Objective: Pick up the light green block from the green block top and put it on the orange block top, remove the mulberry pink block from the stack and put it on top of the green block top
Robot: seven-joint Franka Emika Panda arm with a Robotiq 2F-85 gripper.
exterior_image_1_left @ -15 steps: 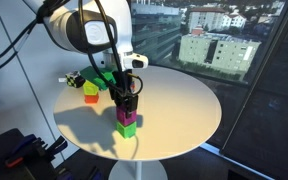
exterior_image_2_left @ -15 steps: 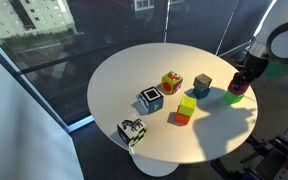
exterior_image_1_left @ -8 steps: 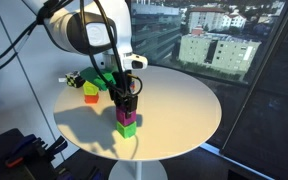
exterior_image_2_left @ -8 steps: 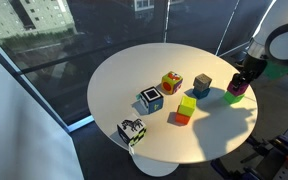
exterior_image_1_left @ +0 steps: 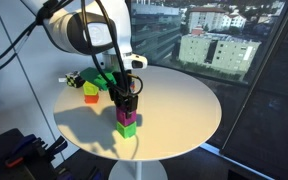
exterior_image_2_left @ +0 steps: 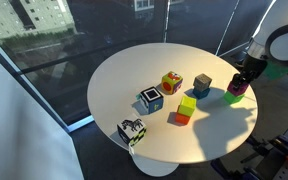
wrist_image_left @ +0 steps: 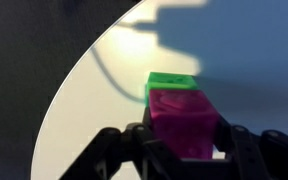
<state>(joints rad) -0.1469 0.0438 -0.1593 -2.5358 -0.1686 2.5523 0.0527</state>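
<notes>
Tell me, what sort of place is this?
Likely an upper-floor office or lab: tall windows look down on city buildings, and a round white table holds toy blocks beside a robot arm.

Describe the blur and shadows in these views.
Wrist view: the mulberry pink block is soft-focused up close, and a dark shadow crosses the bright table. In both exterior views: hard light throws the arm's shadow onto it.

End effector (exterior_image_1_left: 127,105) at mulberry pink block (exterior_image_1_left: 125,117) atop green block (exterior_image_1_left: 128,130).
</notes>
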